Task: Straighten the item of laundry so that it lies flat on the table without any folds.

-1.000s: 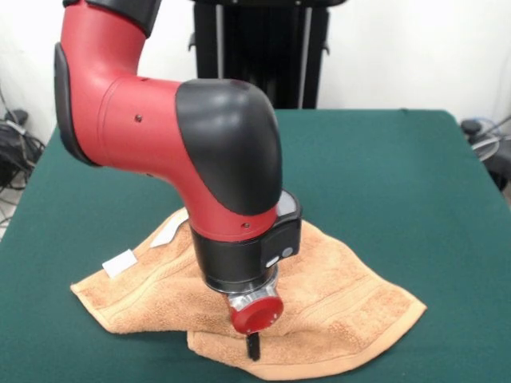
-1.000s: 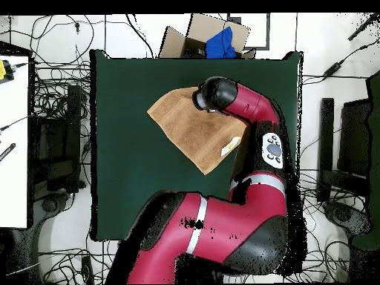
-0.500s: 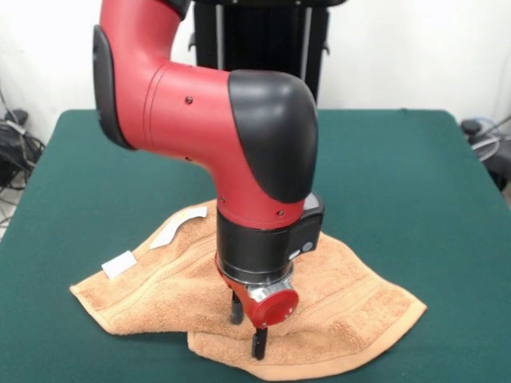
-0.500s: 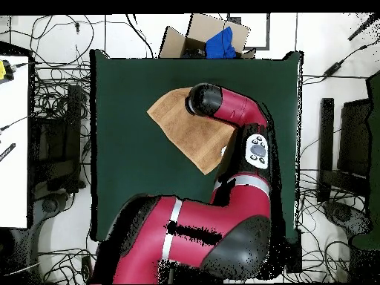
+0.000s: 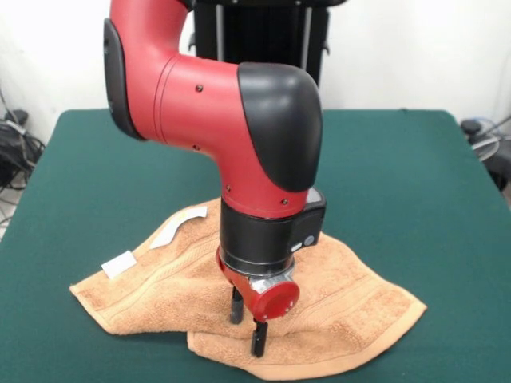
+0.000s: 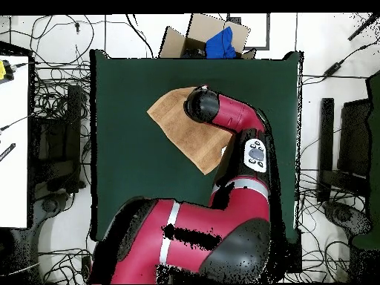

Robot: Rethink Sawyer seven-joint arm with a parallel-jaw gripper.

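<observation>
Front view is showing the gripper (image 5: 247, 327) standing over the near edge of the towel (image 5: 343, 307), its two black fingers (image 5: 257, 339) parted with nothing between them, tips reaching down to the cloth. The towel is lying on the green table (image 5: 399, 175) with one side doubled over the rest. A pinch here is likely catching both layers, dragging the whole towel instead of opening the fold. Overhead, the arm is covering the gripper and much of the towel (image 6: 172, 119), so the fold line is hard to trace.
</observation>
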